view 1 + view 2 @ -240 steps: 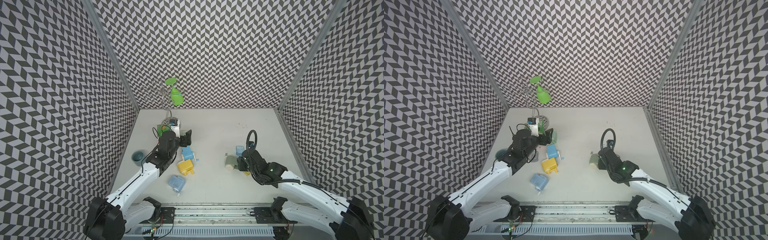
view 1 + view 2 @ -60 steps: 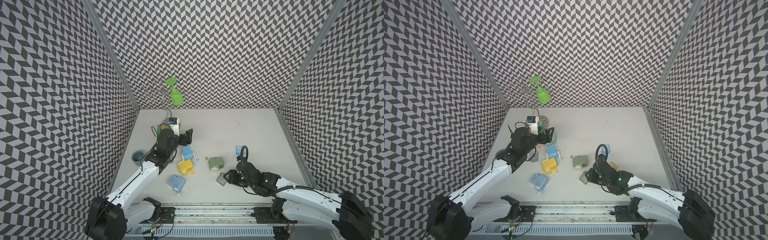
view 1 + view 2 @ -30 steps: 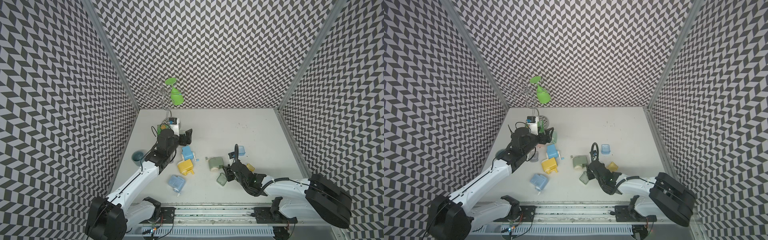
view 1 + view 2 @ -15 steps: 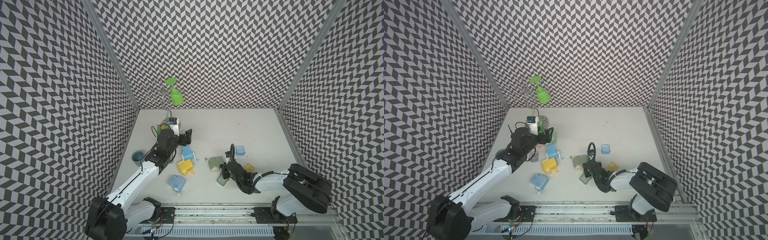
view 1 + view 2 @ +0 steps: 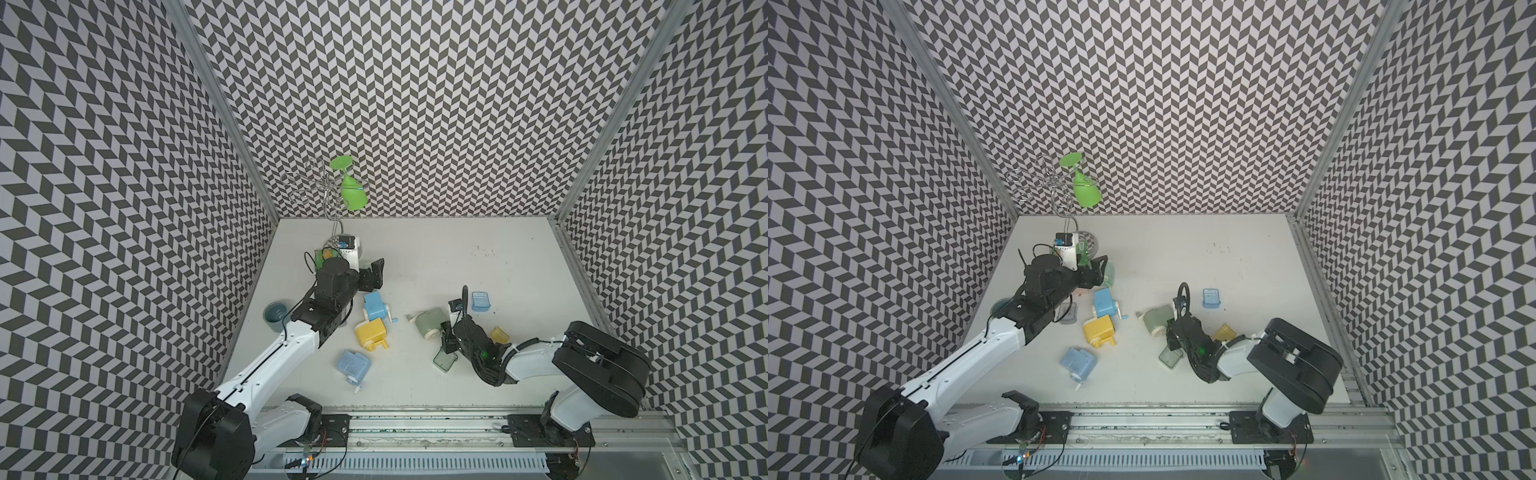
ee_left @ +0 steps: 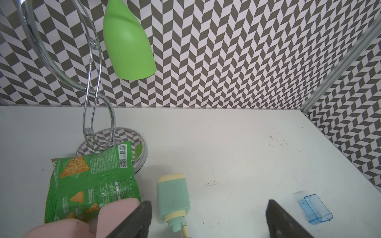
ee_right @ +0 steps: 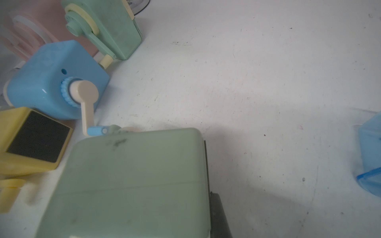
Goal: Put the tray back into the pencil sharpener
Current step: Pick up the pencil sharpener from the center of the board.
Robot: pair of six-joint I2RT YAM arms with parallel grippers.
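Folded low, the right arm set the right gripper (image 5: 448,341), fingers closed, just beside the sage pencil sharpener (image 5: 430,330). The green tray (image 5: 444,360) lay near it. The left gripper (image 6: 208,208) hovered open, well apart from that sharpener.

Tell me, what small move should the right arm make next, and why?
Probably nudge the shut right gripper with the translucent green plastic tray toward the sage-green boxy pencil sharpener: the tray lies outside it, right beside the gripper; whether it is gripped is unclear.
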